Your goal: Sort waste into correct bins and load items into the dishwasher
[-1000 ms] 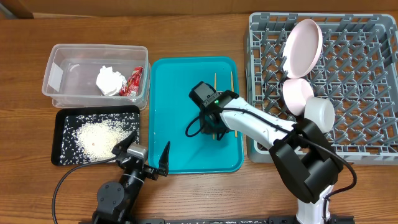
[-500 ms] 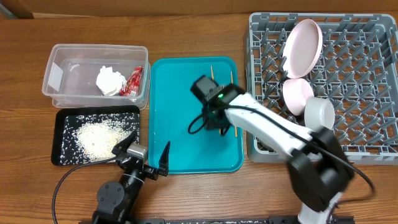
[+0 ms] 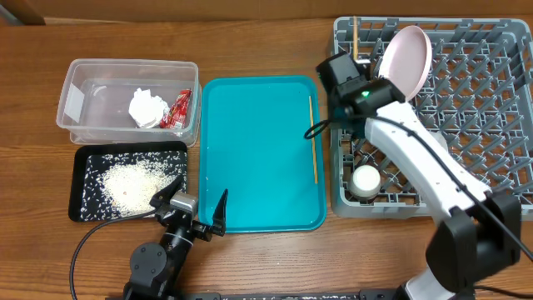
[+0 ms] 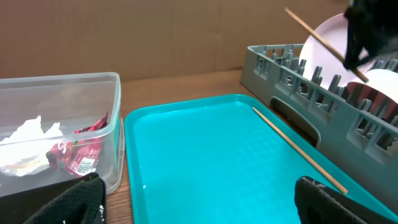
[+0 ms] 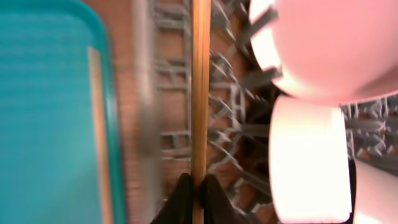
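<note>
My right gripper (image 3: 353, 65) is shut on a wooden chopstick (image 3: 354, 33), also in the right wrist view (image 5: 200, 93), and holds it over the back left corner of the grey dish rack (image 3: 500, 200). The second chopstick (image 3: 313, 137) lies along the teal tray's right side. The pink plate (image 3: 406, 60) stands in the rack, and a pale pink bowl (image 5: 311, 162) sits beside it. A white cup (image 3: 365, 179) sits in the rack's front left corner. My left gripper (image 3: 193, 208) is open and empty at the teal tray's front edge.
The clear tub (image 3: 79, 75) at back left holds the white tissue (image 3: 146, 107) and red wrapper (image 3: 179, 108). The black tray (image 3: 83, 162) in front of it holds rice (image 3: 133, 183). The teal tray (image 3: 258, 167) lies between them and the rack.
My right gripper has lifted one chopstick off the teal tray and carried it right and back to the rack's left edge. The left arm has not moved.
</note>
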{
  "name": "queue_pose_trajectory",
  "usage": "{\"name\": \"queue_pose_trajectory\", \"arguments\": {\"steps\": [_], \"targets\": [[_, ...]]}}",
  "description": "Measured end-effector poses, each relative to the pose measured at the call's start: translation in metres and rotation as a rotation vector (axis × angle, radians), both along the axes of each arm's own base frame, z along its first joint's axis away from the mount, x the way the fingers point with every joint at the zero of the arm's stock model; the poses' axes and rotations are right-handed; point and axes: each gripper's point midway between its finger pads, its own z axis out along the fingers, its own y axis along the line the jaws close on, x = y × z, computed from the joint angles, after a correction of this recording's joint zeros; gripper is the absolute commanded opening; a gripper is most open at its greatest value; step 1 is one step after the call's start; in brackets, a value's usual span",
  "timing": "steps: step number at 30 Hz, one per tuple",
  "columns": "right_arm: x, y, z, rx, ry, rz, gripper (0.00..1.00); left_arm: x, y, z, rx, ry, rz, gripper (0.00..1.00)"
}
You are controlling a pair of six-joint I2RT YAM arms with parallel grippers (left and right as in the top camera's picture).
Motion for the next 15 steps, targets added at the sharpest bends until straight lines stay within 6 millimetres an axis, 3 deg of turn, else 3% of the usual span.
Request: {"name": "queue_pose_trajectory", "arguments": {"steps": [1, 3, 7, 12, 13, 15], "targets": [[-0.002, -0.006, -0.006, -0.008, 0.028, -0.008, 0.22, 0.000, 0.000, 0.000, 0.000, 0.000, 0.000, 1.00], [-0.005, -0.012, -0.012, -0.007, 0.056, -0.015, 0.35, 0.000, 0.000, 0.000, 0.000, 0.000, 0.000, 1.00], [-0.015, -0.004, -0.016, 0.018, 0.104, 0.016, 0.39, 0.000, 0.000, 0.000, 0.000, 0.000, 0.000, 1.00], [-0.032, 0.051, -0.020, 0.117, 0.139, 0.135, 0.40, 0.000, 0.000, 0.000, 0.000, 0.000, 0.000, 1.00], [-0.038, 0.077, -0.020, 0.161, 0.136, 0.185, 0.40, 0.000, 0.000, 0.000, 0.000, 0.000, 0.000, 1.00], [-0.044, 0.111, -0.018, 0.208, 0.112, 0.246, 0.40, 0.000, 0.000, 0.000, 0.000, 0.000, 0.000, 1.00]]}}
